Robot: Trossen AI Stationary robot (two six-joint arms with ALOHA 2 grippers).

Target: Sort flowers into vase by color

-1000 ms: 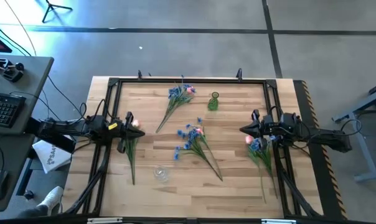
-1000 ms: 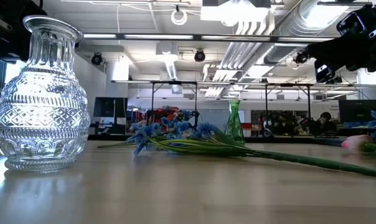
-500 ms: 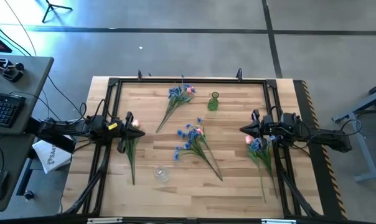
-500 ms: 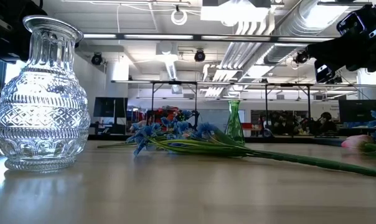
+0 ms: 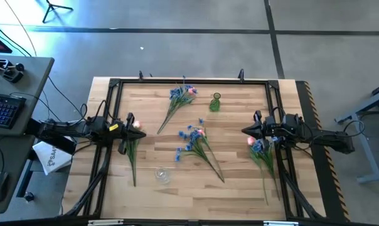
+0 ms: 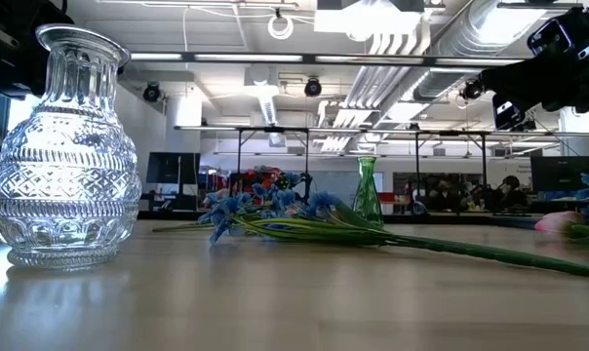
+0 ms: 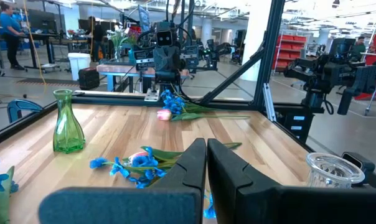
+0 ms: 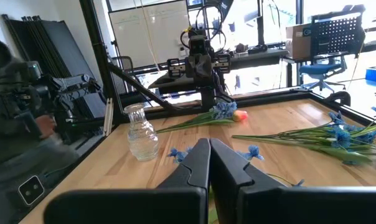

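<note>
Flowers lie in four loose bunches on the surface (image 5: 240,188), none in a vase yet.

- Left bunch (image 5: 132,147): pink head right beside my left jaws (image 5: 128,121), stem running from there toward the near edge. Long axis is roughly across my left arm's reach, so my jaws sit at the blossom end, not over the stem.
- Right bunch (image 5: 263,154): blue cluster and a pink head just below my right jaws (image 5: 251,130), stems trailing toward the near edge, slightly outward. Same geometry, mirrored.
- Middle bunch (image 5: 197,143): mixed blue and pink, lying diagonally, about midway between both arms.
- Far bunch (image 5: 177,100): mostly blue, next to the green vase (image 5: 215,102), slanting toward my left side.
- Clear glass vase (image 5: 162,174) stands near the front edge, closer to my left arm; green vase is at the far side, a bit closer to my right.

Jaw state: both pairs are together, holding nothing (each wrist view shows the two fingers (image 7: 197,171) nearly touching, with only a thin gap).

My read: the nearest pick for either arm is its own side bunch. Either way I need to spread my jaws, shift along the stem away from the head, and close across it. Which colour goes in which vase I can't tell from here.
</note>
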